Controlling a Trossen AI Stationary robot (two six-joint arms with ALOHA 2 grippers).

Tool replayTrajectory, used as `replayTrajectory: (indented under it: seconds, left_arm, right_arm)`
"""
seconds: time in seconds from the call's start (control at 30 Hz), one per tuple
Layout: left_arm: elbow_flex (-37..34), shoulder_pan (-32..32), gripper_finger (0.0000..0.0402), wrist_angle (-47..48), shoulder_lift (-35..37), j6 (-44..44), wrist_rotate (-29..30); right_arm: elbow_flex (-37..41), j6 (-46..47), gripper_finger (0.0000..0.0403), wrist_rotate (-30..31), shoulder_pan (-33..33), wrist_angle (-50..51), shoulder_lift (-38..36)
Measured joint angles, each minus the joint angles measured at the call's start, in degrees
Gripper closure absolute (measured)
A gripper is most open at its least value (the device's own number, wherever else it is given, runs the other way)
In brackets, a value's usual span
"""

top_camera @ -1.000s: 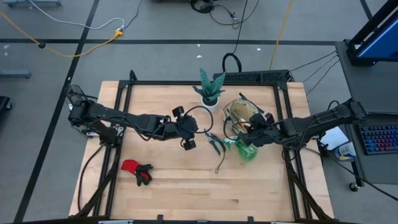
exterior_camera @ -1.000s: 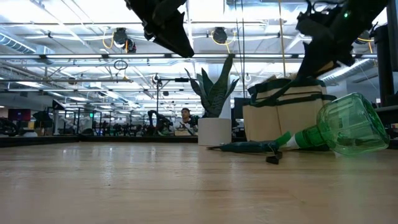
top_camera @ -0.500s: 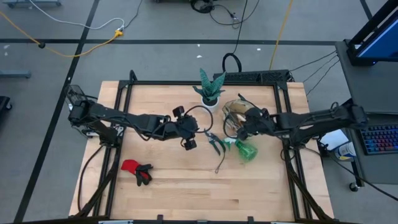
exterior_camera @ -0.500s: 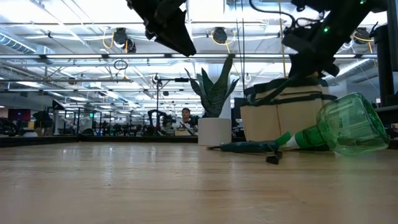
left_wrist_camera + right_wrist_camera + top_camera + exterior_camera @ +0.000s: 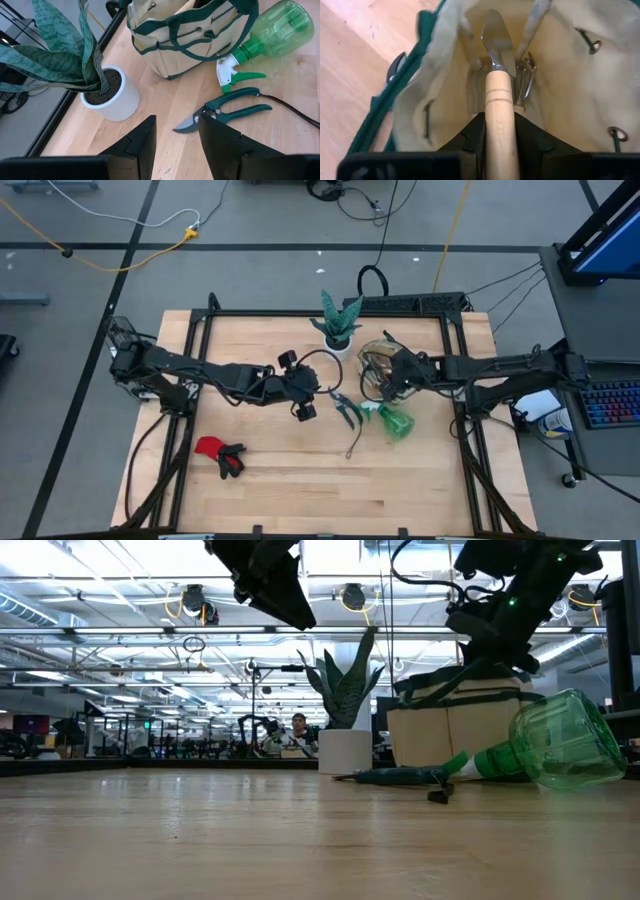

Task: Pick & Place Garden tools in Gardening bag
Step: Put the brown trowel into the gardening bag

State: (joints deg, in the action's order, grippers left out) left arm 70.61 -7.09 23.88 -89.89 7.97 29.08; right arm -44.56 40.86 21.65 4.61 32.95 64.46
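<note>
Inside beige bag [image 5: 560, 75] | wooden-handled steel trowel [image 5: 497, 75] | right claw [image 5: 498, 132] gripping

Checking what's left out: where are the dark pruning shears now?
High view: dark-handled pruning shears lie on the table centre, between the green spray bottle and the left claw.

The beige gardening bag [image 5: 383, 364] stood near the table's far edge; a wooden-handled trowel [image 5: 498, 90] pointed blade-first into it; shears [image 5: 346, 409], spray bottle [image 5: 396, 421] and gloves [image 5: 220, 453] lay on the wood
</note>
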Motion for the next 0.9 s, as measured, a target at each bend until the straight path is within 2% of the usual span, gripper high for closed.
replayTrajectory:
  seconds: [0.17,0.3,0.4,0.9]
  left_arm:
    - [0.0,0.0,0.025,-0.1,0.0,0.0,0.0]
    - [0.0,0.0,0.025,-0.1,0.0,-0.1,0.0]
    - [0.0,0.0,0.025,-0.1,0.0,-0.2,0.0]
    - [0.0,0.0,0.025,0.0,0.0,-0.2,0.0]
  right_arm:
    - [0.0,0.0,0.0337,-1.5,3.1,0.1,0.6]
    - [0.0,-1.0,0.0338,-6.5,6.0,-0.4,0.6]
    - [0.0,-1.3,0.0339,-8.1,7.3,-0.8,0.6]
    - [0.0,-5.6,0.0332,-9.9,8.1,-1.5,5.4]
